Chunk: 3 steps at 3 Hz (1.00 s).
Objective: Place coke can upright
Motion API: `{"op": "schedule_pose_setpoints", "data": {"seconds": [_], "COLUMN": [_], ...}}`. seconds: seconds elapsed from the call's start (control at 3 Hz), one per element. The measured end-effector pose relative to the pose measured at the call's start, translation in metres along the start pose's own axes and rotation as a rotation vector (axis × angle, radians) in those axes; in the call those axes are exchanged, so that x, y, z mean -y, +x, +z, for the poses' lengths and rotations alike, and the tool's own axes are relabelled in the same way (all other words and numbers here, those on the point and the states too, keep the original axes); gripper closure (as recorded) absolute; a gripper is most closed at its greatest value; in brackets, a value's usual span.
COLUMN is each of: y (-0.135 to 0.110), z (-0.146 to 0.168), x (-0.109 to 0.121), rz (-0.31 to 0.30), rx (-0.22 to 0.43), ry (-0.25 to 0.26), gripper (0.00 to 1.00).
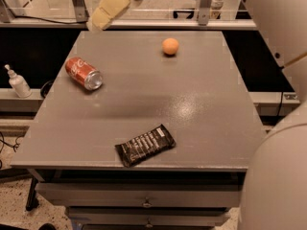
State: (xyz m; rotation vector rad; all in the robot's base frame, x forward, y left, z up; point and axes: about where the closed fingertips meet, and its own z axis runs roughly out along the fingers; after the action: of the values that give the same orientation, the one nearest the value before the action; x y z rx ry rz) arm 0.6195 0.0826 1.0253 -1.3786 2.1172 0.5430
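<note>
- The gripper (99, 18) hangs at the top left of the view, above the far left corner of the table (192, 104), with its pale yellow tip pointing down and to the left.
- Whether the gripper is released or clenched cannot be told; it touches nothing on the table.
- The coke can (84, 73) lies on its side on the left part of the table, toward the far edge, with 1 silver end turned to the near right.
- The can is well apart from the gripper and below it in the view.
- An orange ball (170, 46) rests near the far edge, right of the middle, well apart from the can.
- A black snack bar wrapper (145, 145) lies flat and at a slant close to the near edge, apart from both the can and the ball.
- A small white pump bottle (18, 83) stands upright on a ledge just left of the table.
- Part of the robot's pale body (276, 176) fills the right side of the view.
</note>
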Motion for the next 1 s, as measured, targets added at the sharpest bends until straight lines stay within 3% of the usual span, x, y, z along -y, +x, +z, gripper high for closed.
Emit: {"op": "schedule_pose_setpoints", "data": {"seconds": [0.33,0.67,1.0], "y": [-0.034,-0.046,-0.042], "z": [0.037,0.079,0.116], "x": [-0.001,0.006,0.014], "rz": [0.019,0.034,0.053], "rx": [0.052,0.046,-0.005], "ry": [-0.011,0.001,0.0], "gripper": [0.0,0.0,0.0]}}
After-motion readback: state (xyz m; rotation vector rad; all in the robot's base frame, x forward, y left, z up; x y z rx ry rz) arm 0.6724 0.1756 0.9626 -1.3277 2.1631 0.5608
